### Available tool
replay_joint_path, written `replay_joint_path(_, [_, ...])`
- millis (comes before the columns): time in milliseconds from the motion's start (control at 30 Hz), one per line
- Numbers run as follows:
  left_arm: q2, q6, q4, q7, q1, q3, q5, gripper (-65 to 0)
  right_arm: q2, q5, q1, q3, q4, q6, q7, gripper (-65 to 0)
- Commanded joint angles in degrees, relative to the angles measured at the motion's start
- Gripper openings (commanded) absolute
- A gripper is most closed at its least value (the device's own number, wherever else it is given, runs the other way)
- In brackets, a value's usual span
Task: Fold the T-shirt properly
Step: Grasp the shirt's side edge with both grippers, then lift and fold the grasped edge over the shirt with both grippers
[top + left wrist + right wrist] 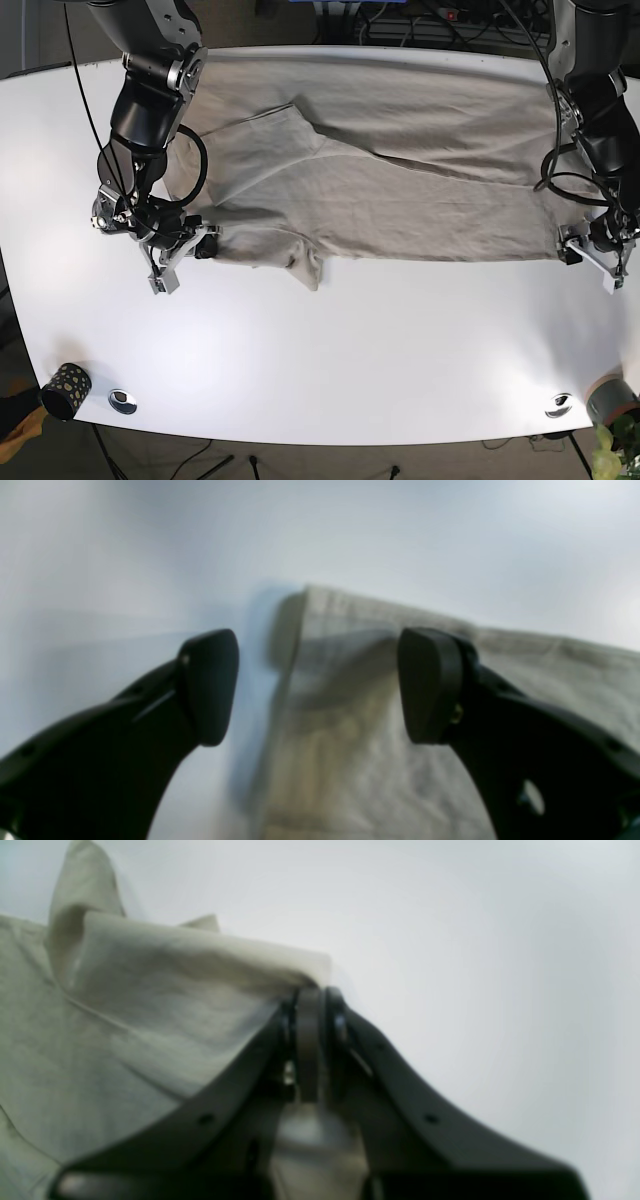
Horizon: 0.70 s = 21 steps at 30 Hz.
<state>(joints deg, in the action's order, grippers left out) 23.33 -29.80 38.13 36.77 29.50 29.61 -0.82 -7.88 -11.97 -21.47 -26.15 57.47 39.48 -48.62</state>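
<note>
**Gripping one corner of the shirt while the other claw stood open**

Pinching a fold of cloth, the right claw point(312, 1005) had its jaws pressed together on a corner of the T-shirt point(150, 1005), the fabric bunched and lifted just above the tips in the right wrist view. In the base view this claw point(200, 245) sat at the left of the frame, at the shirt's lower left edge.

The left claw point(317, 685) was spread wide with nothing between its pads point(212, 685); one finger hung over bare table, the other over the cloth's edge point(450, 680). In the base view it point(590, 250) was at the right of the frame, by the shirt's lower right corner.

The beige T-shirt point(400, 170) lay spread across the upper middle of the white table point(350, 350), wrinkled, with a folded flap at its lower middle edge. A dark patterned cup point(62, 390) stood in the lower left corner of the frame.
</note>
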Motion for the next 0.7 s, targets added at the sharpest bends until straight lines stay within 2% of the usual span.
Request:
replay_joint_path(0, [0.98, -3.47, 0.07, -0.33, 1.23, 0.15, 0.51, -18.7, -0.52, -0.56, -1.43, 0.09, 1.21, 0.52, 0.66, -63.4])
replay_joint_path(67, [0.80, -3.82, 0.24, -0.33, 1.32, 0.15, 0.42, -21.5, -0.52, -0.56, -1.43, 0.09, 1.21, 0.52, 0.66, -63.4])
replay_joint_path(100, [0.80, -3.82, 0.24, -0.33, 1.23, 0.15, 0.42, -25.8, -0.52, -0.56, -1.43, 0.09, 1.21, 0.52, 0.66, -63.4])
replay_joint_path(167, [0.71, -3.82, 0.33, -0.33, 1.23, 0.24, 0.42, -36.1, -0.52, -0.65, -1.43, 0.09, 1.21, 0.52, 0.66, -63.6])
replay_joint_path(267, [0.71, -3.82, 0.33, -0.86, 1.14, 0.42, 0.51, -58.6, -0.60, -0.74, -1.43, 0.09, 1.30, 0.52, 0.66, -63.6])
replay_joint_path(300, [0.71, -3.82, 0.33, -1.65, 1.14, 0.33, 0.51, -63.9, -0.60, -0.91, -1.43, 0.09, 1.30, 0.52, 0.66, -63.6])
replay_joint_path(500, [0.62, -4.09, 2.27, -6.58, 0.26, 1.47, 1.04, -65.0, -0.60, -1.00, -1.69, 0.17, 4.99, 0.52, 0.58, -64.7])
replay_joint_path(600, [-0.69, -4.09, 7.45, -7.19, -2.29, 5.34, 4.64, -65.0, -0.69, -0.65, -1.51, 0.17, 7.89, 0.52, 0.31, -65.0])
replay_joint_path(667, [-1.66, -4.09, 12.02, -7.19, -4.48, 5.60, 6.75, -65.0, -0.69, -0.65, -1.34, 0.17, 10.09, 0.52, 0.23, -65.0])
